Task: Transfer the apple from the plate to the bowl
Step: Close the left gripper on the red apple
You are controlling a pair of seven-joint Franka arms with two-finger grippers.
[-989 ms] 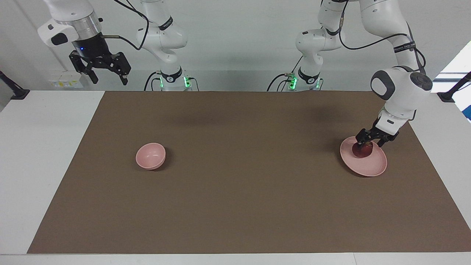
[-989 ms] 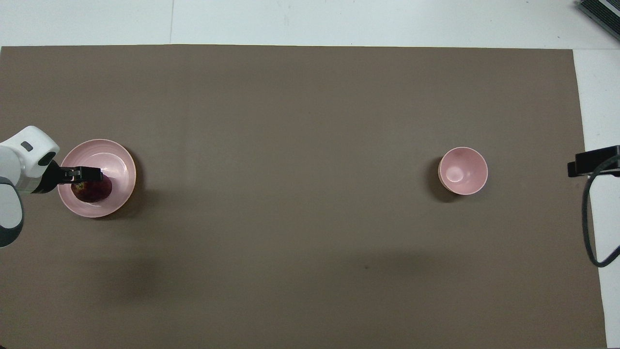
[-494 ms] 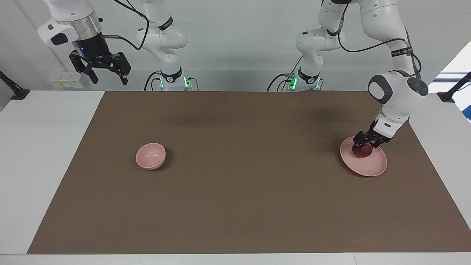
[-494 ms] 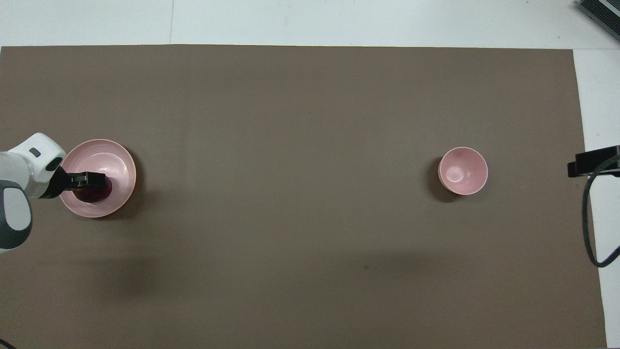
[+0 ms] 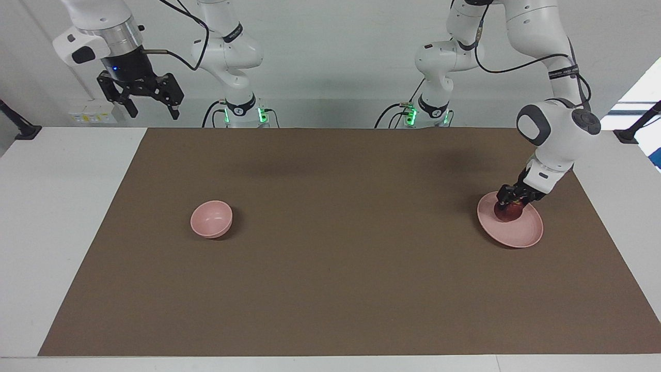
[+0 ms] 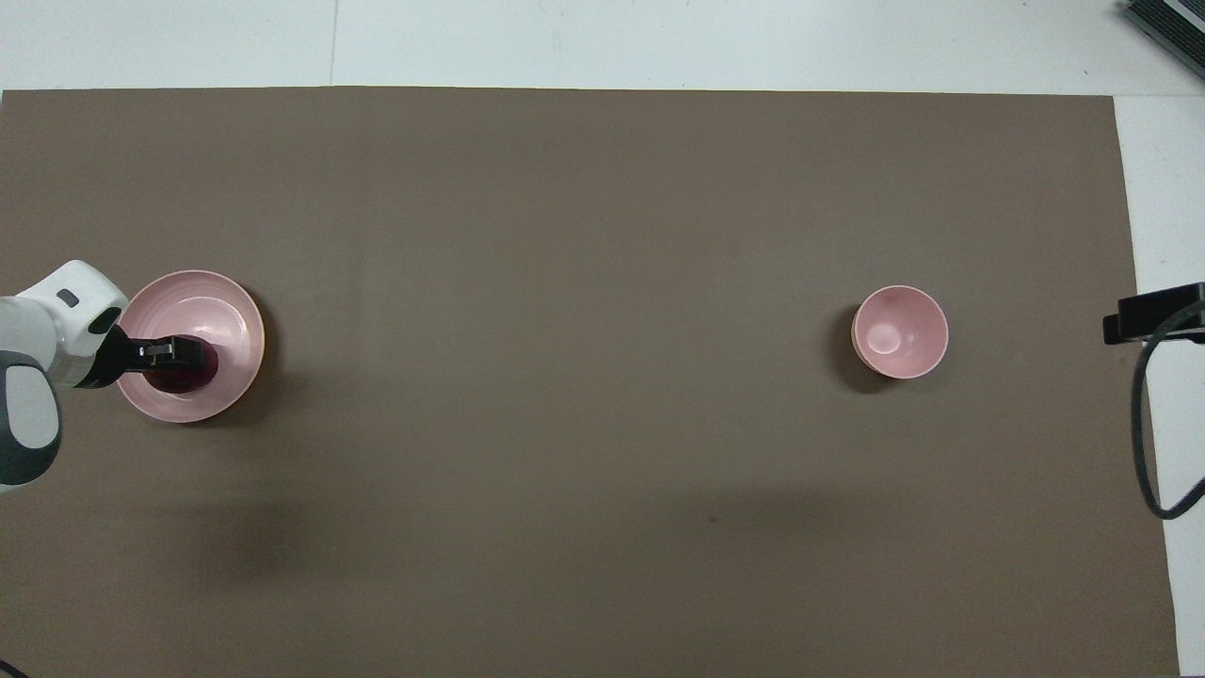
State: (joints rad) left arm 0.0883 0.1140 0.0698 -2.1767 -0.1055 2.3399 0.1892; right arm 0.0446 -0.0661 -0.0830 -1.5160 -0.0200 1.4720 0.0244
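The small dark red apple (image 5: 509, 213) (image 6: 182, 378) sits on the flat pink plate (image 5: 522, 232) (image 6: 233, 323) toward the left arm's end of the table. My left gripper (image 5: 510, 204) (image 6: 184, 354) is down on the plate, shut on the apple, and its black fingers cover the top of the fruit. The small light pink bowl (image 5: 211, 219) (image 6: 899, 331) stands empty on the brown mat toward the right arm's end. My right gripper (image 5: 153, 109) waits open, raised high above the table's edge near its own base.
A brown mat (image 5: 330, 268) covers most of the white table. A wide stretch of bare mat lies between plate and bowl. A black cable and mount (image 6: 1150, 377) show at the right arm's end in the overhead view.
My left gripper's fingers have closed in on the apple, and the hand has sunk slightly onto it. The right arm, the plate and the bowl have not moved.
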